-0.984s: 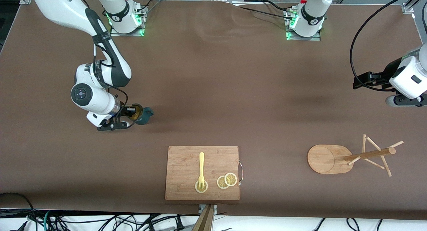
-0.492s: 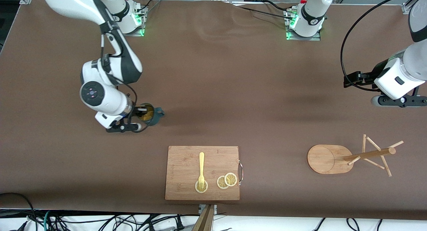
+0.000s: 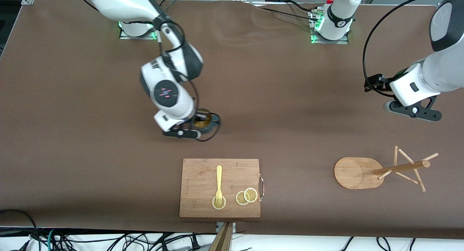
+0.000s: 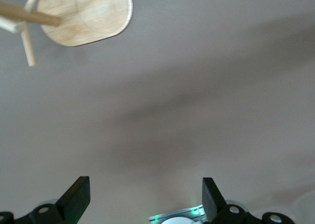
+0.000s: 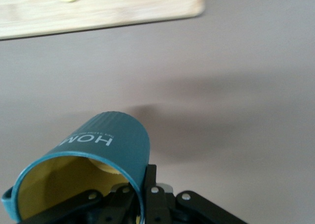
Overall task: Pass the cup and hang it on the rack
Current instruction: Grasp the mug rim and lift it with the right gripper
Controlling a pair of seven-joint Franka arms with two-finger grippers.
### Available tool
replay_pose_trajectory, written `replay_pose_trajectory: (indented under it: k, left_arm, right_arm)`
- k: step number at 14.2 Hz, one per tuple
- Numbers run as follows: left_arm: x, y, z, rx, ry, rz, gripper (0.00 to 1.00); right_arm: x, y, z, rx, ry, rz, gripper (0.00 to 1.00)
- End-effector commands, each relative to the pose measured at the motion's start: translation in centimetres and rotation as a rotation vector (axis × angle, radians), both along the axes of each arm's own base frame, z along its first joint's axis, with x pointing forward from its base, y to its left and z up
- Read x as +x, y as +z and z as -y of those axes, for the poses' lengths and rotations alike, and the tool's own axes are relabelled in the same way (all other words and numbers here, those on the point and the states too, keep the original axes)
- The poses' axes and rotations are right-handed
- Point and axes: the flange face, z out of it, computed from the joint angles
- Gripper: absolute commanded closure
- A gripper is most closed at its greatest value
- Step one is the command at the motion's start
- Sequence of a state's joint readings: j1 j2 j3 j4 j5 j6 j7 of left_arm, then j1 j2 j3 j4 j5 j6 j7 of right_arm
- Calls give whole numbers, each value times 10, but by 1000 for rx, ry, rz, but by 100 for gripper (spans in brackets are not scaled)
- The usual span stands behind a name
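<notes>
Only the right wrist view shows "HOM" on the cup (image 5: 106, 147), clenched in the right pincer (image 3: 197, 124). It has moved toward mid-bench. The left pincer (image 4: 142, 204) hangs released.

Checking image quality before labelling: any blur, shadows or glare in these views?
Front view: sharp, evenly lit; soft shadow on the table. Right wrist view: cup crisp, board blurred, and the cup's shadow falls on the cloth. Left wrist view: rack soft, broad diffuse shadows, no glare.

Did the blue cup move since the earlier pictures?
Yes. The right hand has carried the cup toward the left arm's end of the table. It is now over bare table just above the cutting board in the front view.
</notes>
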State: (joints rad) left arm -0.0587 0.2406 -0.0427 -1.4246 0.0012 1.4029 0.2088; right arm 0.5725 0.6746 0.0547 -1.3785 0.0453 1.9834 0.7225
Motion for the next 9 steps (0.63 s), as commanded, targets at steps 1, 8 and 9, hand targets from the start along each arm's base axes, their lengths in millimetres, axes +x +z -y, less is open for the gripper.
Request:
replay_pose_trajectory:
  k: [1, 8, 9]
  left_arm:
    - [-2, -9, -8, -67, -183, -21, 0]
    - [6, -42, -7, -263, -577, 17, 0]
    - [7, -49, -7, -309, -626, 37, 0]
  right_arm:
    - [-25, 8, -72, 17, -19, 14, 100]
    - [-129, -36, -206, 75, 29, 80, 100]
    - [-143, -45, -216, 63, 34, 82, 100]
